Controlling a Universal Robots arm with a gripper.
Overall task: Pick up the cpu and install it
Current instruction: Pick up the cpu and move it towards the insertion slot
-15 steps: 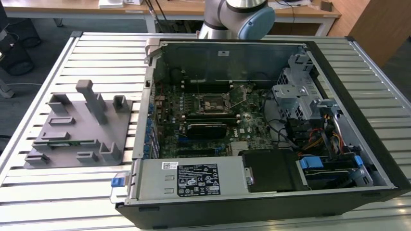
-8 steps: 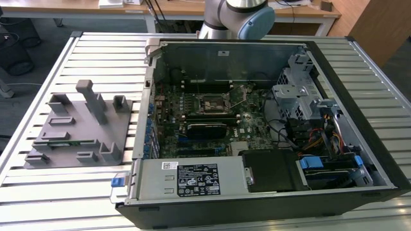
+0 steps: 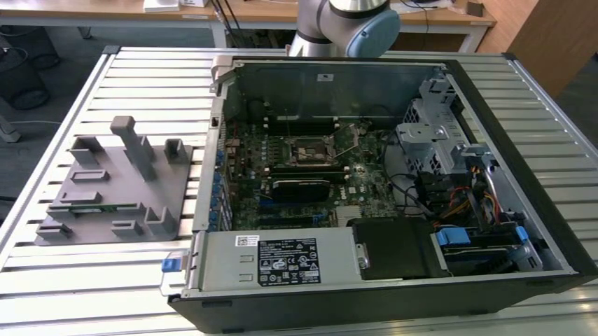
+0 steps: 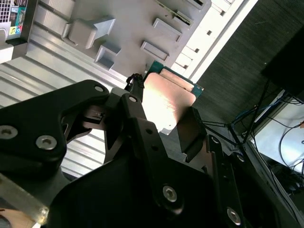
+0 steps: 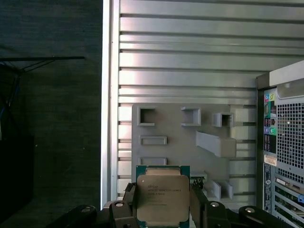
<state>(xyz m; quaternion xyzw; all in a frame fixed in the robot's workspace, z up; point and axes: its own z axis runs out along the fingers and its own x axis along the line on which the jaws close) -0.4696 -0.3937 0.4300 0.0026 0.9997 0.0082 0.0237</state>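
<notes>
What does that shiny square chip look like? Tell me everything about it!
The cpu is a flat square chip with a silver metal top carrying faint print and a thin green edge around it. The tool grips it by two opposite sides, with its black fingers touching the edges. It is held in the air above the grey holder tray.

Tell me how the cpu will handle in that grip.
The cpu looks like a stiff flat plate, so it probably won't flex in the gripper. Its shiny metal top hints at a smooth surface; pinched by its thin edges, it might slip or twist. Small and thin, it is likely light, though its green border may chip.
</notes>
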